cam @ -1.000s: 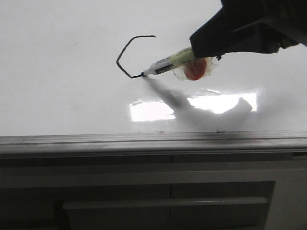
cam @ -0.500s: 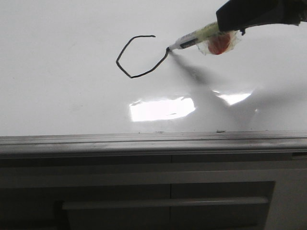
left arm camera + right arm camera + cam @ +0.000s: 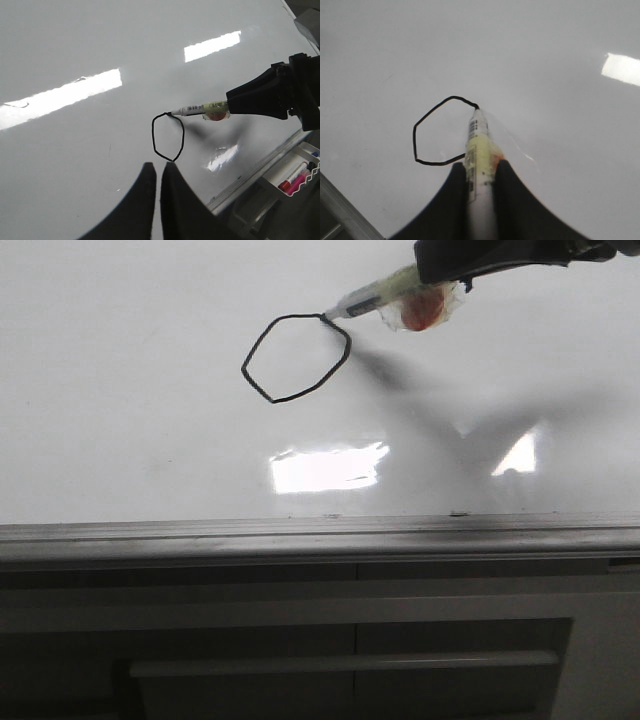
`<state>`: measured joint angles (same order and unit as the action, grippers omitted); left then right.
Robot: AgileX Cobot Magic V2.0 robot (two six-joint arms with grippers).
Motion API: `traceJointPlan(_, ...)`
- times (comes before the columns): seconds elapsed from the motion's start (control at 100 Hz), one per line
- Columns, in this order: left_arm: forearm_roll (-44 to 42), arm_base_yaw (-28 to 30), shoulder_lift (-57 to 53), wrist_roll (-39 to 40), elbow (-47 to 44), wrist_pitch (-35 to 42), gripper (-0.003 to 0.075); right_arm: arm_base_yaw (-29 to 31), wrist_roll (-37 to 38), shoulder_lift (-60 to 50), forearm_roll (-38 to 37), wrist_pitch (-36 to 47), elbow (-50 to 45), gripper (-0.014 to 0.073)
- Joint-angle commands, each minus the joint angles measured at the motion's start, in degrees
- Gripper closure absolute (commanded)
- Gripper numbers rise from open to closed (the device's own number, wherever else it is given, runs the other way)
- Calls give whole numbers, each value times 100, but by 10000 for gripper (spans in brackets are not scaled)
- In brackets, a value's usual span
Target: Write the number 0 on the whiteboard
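Note:
The number 0 is a closed, angular black loop on the glossy whiteboard. My right gripper reaches in from the upper right, shut on a white and yellow marker. The marker's tip touches the loop's upper right corner. The right wrist view shows the marker clamped between the fingers of the right gripper, tip on the loop. My left gripper is shut and empty, hovering well away from the loop. It is out of the front view.
A grey metal edge rail runs along the board's near edge, with a bright glare patch above it. A grey drawer-fronted cabinet stands below. A white tray of spare markers sits beyond the board's edge.
The marker tip moved from the loop's lower point up its right side and then left to the top stroke's end. The open curve is now a closed loop.

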<state>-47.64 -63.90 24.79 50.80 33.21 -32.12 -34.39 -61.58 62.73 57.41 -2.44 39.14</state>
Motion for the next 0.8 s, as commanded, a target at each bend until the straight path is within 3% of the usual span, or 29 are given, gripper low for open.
traceJointPlan(0.0,-147,-4,27,40,151,313,730,34,-10,21,-22,244,168,640)
traceJointPlan(0.2,-147,-4,27,40,151,313,730,23,-10,-85,-353,-149,396,640)
traceJointPlan(0.43,-181,-4,27,40,151,313,730,10,-10,-864,-633,-1373,1086,640)
traceJointPlan(0.67,-181,-4,27,40,151,488,730,10,-10,-1198,-487,-2869,967,640)
traceJointPlan(0.79,-125,-15,76,-672,151,1023,713,10,-10,-1198,-264,-3166,715,640)
